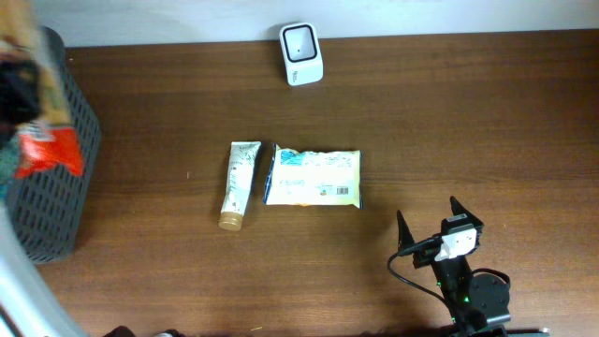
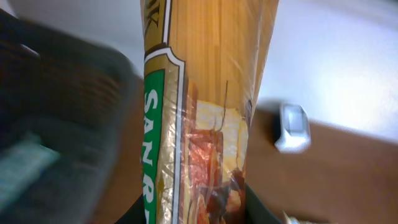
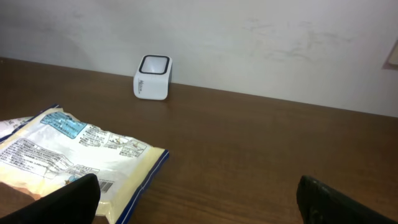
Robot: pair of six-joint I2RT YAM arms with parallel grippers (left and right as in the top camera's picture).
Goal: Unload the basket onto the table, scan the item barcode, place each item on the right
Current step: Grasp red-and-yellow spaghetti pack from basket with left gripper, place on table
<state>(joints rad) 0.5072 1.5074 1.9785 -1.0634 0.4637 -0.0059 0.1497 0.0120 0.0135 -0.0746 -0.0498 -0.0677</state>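
Spaghetti packet (image 2: 205, 112) clamped in the left end effector (image 2: 196, 214) above the dark basket (image 1: 65, 187); right end effector (image 1: 432, 223) gapes wide over the surface (image 1: 468, 112), scanner (image 1: 301, 53) well apart.

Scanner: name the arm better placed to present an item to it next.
Left. The left end effector grips the spaghetti packet, with the scanner in sight beyond. The right end effector stands open and empty, near the white pouch.

Mock shop checkout in a bare test room.
A barcode scanner (image 1: 301, 54) is standing at the table's (image 1: 449, 131) far edge, packaged groceries (image 1: 314, 177) are lying mid-table, and a shopping basket (image 1: 65, 178) is sitting at the left.
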